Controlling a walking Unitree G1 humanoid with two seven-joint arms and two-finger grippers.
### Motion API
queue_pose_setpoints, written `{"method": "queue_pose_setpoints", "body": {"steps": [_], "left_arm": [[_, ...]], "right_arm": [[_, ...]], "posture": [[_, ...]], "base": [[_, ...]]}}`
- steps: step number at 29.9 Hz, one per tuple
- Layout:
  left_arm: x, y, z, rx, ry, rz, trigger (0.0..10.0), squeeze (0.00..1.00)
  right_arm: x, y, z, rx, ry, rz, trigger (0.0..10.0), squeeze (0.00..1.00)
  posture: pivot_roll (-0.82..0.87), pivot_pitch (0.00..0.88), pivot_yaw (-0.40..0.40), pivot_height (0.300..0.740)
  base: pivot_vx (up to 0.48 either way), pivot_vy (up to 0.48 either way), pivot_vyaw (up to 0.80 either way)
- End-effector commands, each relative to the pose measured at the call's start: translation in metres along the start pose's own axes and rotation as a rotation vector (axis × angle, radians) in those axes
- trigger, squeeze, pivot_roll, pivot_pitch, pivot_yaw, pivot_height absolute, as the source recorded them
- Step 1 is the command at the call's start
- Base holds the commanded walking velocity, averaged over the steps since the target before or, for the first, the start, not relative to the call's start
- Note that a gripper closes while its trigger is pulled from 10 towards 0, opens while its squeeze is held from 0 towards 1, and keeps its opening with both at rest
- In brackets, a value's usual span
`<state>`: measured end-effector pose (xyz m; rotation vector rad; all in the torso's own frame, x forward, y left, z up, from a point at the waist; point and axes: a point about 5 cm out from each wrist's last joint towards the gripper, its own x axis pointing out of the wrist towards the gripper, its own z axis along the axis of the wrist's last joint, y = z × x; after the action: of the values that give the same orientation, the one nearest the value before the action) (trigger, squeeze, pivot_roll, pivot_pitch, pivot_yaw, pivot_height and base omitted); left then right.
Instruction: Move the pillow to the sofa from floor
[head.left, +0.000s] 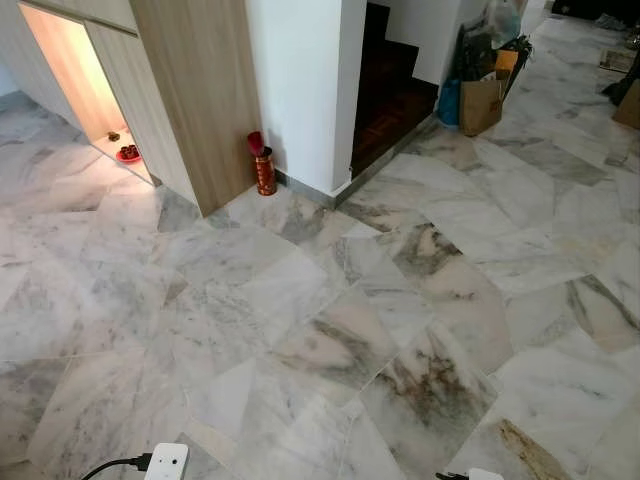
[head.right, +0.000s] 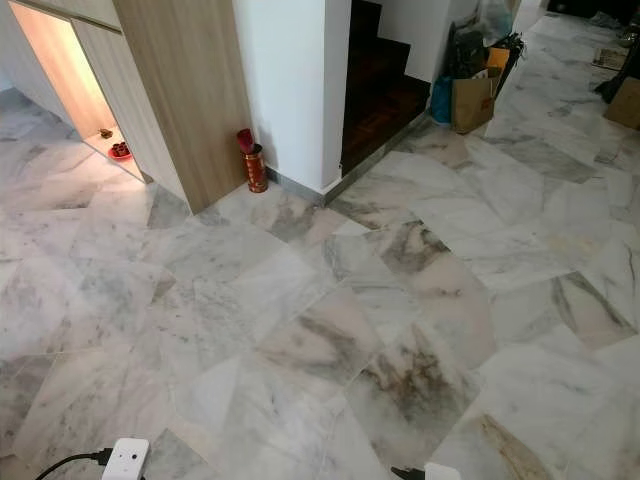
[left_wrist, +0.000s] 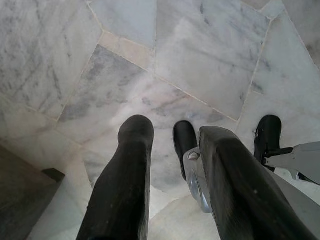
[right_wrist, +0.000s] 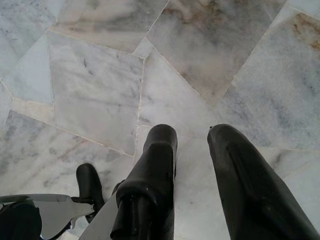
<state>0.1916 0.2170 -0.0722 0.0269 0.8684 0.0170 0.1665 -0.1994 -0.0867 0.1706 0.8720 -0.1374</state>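
Left eye view looks down on a marble floor (head.left: 330, 330), with a wooden cabinet (head.left: 190, 90) at upper left, a red tin (head.left: 265, 170) beside the white wall, dark stairs (head.left: 390, 90) and a paper bag (head.left: 480, 105) at upper right. No pillow or sofa can be seen, so the task looks barely begun: finding, lifting and carrying all remain. The left gripper (left_wrist: 170, 132) and right gripper (right_wrist: 192, 135) hang over bare floor, fingers parted, holding nothing.

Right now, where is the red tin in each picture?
Left eye view: red tin upper left of centre, by white wall's corner.
Right eye view: red tin, same spot.
Left wrist view: marble floor under left gripper.
Right wrist view: floor under right gripper.
Shared landmark: brown paper bag.
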Motion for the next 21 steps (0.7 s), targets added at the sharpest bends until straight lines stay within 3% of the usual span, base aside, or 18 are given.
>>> {"method": "queue_pose_setpoints", "body": {"steps": [1, 17, 21], "left_arm": [[-0.001, -0.015, -0.020, 0.107, 0.136, -0.055, 10.0, 0.00], [0.000, -0.013, -0.016, 0.114, 0.118, -0.036, 10.0, 0.00], [0.004, -0.020, -0.005, 0.238, 0.120, -0.045, 10.0, 0.00]], "right_arm": [[0.009, 0.007, 0.022, 0.118, 0.018, -0.018, 10.0, 0.00], [0.009, 0.007, 0.023, 0.127, 0.015, -0.016, 10.0, 0.00], [0.007, 0.001, 0.017, 0.150, 0.034, -0.044, 10.0, 0.00]], "posture": [[-0.12, 0.000, 0.080, 0.740], [-0.12, 0.000, 0.078, 0.740], [-0.12, 0.000, 0.071, 0.740]], "base": [[0.000, 0.000, 0.00], [0.000, 0.000, 0.00], [0.000, 0.000, 0.00]]}}
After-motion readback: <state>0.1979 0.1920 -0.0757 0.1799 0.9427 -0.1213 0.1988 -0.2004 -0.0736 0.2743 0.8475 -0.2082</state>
